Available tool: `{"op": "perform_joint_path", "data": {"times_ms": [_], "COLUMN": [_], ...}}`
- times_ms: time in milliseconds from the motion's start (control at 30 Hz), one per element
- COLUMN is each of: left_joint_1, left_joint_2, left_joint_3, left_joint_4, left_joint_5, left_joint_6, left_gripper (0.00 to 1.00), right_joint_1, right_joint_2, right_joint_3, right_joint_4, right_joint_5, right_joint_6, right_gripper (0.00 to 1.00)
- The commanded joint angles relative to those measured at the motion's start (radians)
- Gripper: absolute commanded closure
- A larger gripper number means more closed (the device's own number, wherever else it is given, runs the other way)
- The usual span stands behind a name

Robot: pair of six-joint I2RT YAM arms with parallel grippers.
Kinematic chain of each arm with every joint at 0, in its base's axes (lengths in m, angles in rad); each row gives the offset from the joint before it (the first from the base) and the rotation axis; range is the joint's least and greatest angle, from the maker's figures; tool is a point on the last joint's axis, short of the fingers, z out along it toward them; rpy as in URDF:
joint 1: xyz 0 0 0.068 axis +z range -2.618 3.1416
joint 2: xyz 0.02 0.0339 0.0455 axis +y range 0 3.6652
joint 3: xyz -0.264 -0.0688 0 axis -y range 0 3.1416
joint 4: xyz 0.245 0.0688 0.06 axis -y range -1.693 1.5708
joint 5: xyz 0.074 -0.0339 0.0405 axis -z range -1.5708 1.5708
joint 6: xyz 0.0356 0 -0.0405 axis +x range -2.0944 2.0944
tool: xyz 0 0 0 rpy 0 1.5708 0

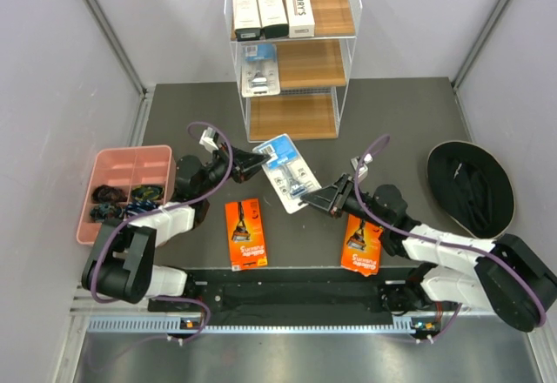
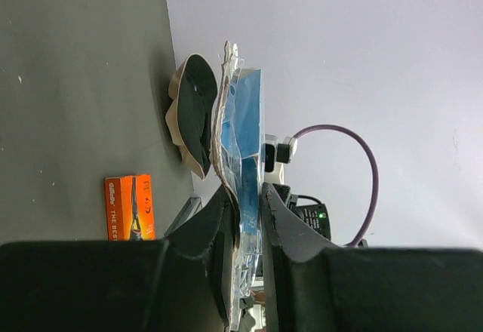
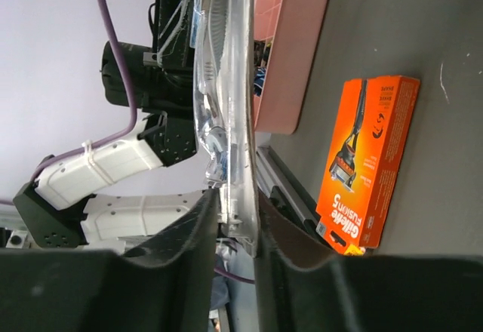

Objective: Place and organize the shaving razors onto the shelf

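**A:** So, we begin with the shelf (image 1: 318,63). It stands at the far side of the bench (image 1: 392,122), with three white boxes (image 1: 272,10) side by side on its top tier and a blue blister pack (image 1: 259,68) on the middle one.

**B:** Our second blister pack (image 1: 287,172) hangs above the bench, between the arms. The left pincer (image 2: 245,219) is clamped on one edge, and the right pincer (image 3: 235,219) stands narrow on the opposite edge. Both hold it.

**A:** We judge it light but springy, since the clear shell is thin, slick and likely to flex. We'd grip the flat border, never the bubble.

**B:** The two orange boxes (image 1: 245,232) lie flat on the bench near our bases, well apart. They look stiffer, but they sit low against the surface. We'd take each one by a long edge.

**A:** Any writing?

**B:** We read HARRY'S on the right-hand box (image 1: 298,9), and Gillette Fusion5 on the orange box in the right wrist view. The print on the blister pack is too small for us.
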Motion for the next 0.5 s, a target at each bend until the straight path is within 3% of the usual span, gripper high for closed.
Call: {"op": "perform_joint_path", "data": {"times_ms": [0, 100, 233, 267, 467], "left_joint_1": [0.004, 0.004, 0.004, 0.004, 0.004], "left_joint_2": [-0.034, -0.034, -0.041, -0.041, -0.047], "left_joint_3": [-0.002, 0.001, 0.006, 0.010, 0.027], "left_joint_4": [0.026, 0.011, -0.009, -0.014, -0.067], "left_joint_5": [-0.013, -0.012, -0.012, -0.010, 0.003], "left_joint_6": [0.018, 0.028, 0.041, 0.050, 0.089], "left_gripper": [1.00, 0.94, 0.74, 0.64, 0.32], "right_joint_1": [0.010, 0.010, 0.010, 0.010, 0.010], "right_joint_2": [0.008, -0.001, -0.024, -0.035, -0.056], "right_joint_3": [0.015, 0.009, 0.004, 0.003, -0.002], "right_joint_4": [0.063, 0.044, 0.007, 0.000, -0.020], "right_joint_5": [-0.001, 0.003, 0.022, 0.025, 0.037], "right_joint_6": [0.005, 0.005, -0.001, -0.001, -0.009], "right_gripper": [0.80, 0.88, 0.96, 0.98, 1.00]}}
